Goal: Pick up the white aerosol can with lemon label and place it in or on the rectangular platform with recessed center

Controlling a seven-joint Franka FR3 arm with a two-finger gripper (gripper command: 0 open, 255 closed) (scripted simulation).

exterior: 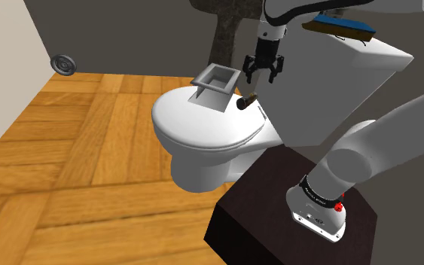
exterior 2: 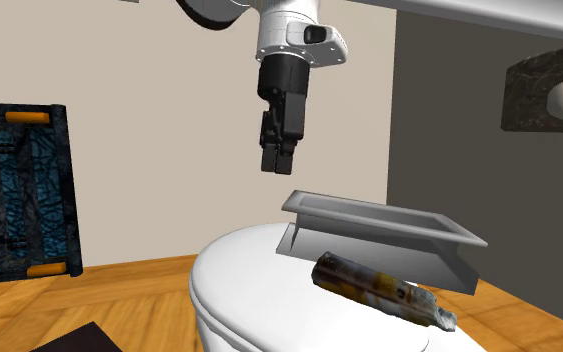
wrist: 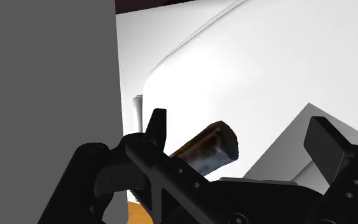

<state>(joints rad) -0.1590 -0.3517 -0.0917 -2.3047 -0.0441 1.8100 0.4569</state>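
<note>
Wooden parquet floor (exterior: pixel 67 150) covers the left part of the shoulder view, and a small round grey disc (exterior: pixel 65 65) sits low on the pale wall there. Next comes a white toilet (exterior: pixel 202 139) with its lid down. On the far part of the lid stands the platform (exterior: pixel 218 77), a grey rectangular tray with a sunken middle. Just beside it, toward the view's right, the can (exterior: pixel 246 101) lies on its side on the lid, near the hinge. It looks dark brown and mottled, not white. The tool (exterior: pixel 263 75) hangs above the can, pointing down, with its two fingers spread wide and nothing between them. Further right is the tank (exterior: pixel 353 83) with a blue thing (exterior: pixel 343 26) on top, and the dark stand (exterior: pixel 278 196) is in the lower right. In the second exterior view a dark blue panel (exterior 2: pixel 17 190) leans at the left wall. The tool (exterior 2: pixel 275 168) is in the air above the lid, well apart from the platform (exterior 2: pixel 379 222) below it. The can (exterior 2: pixel 379 288) lies in front of the platform, with its paler end to the right, and a roll holder (exterior 2: pixel 554 95) is on the grey wall. In the wrist view the can (wrist: pixel 206 149) is seen between the open fingers (wrist: pixel 157 127), and they do not touch it.
</note>
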